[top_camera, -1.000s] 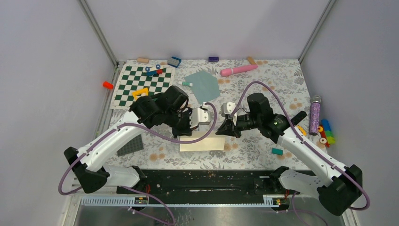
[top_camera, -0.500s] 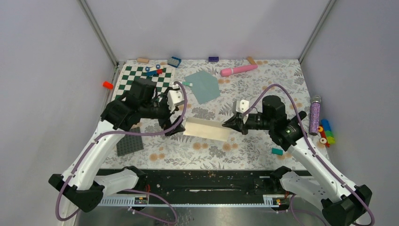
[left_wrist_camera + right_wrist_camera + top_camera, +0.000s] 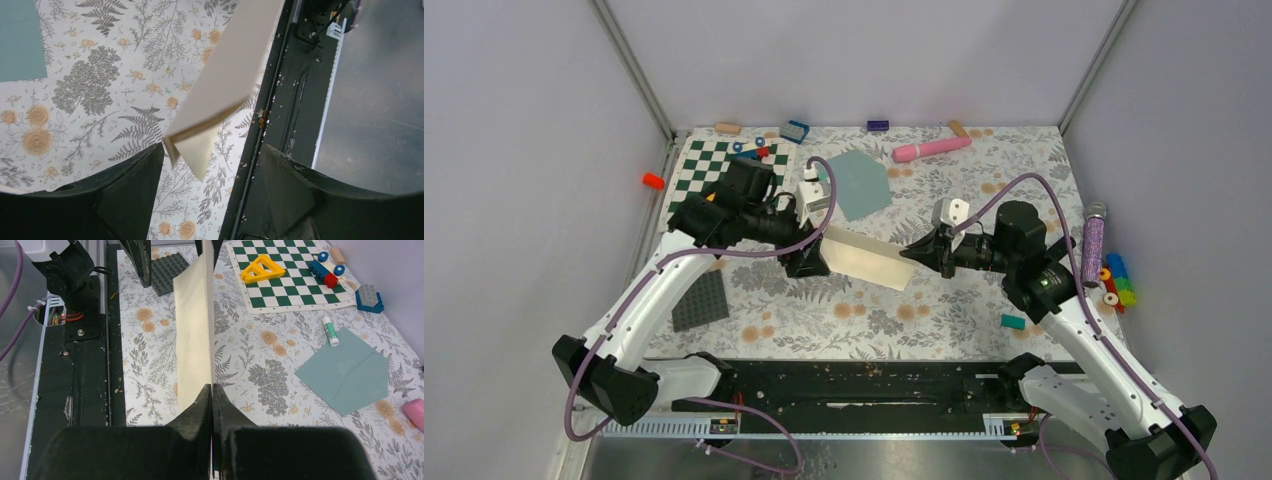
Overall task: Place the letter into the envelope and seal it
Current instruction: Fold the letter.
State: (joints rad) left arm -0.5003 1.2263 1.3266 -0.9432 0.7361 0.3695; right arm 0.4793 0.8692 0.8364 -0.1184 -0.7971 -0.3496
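The right fingers (image 3: 197,412) pinch one end of the cream letter (image 3: 871,262), in the middle of the frame. The left fingers (image 3: 132,180) spread wide around its other end.

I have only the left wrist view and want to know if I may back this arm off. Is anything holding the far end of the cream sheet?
Observer: Yes. The right gripper is shut on the far end of the letter.
Operator: I see only a corner of the envelope. Where is it?
Observer: The envelope lies flat on the table, farther from the arm bases than the letter, with its pointed flap open.
Operator: Is anything near it?
Observer: A glue stick lies right beside its edge, on the side towards the chequered board.
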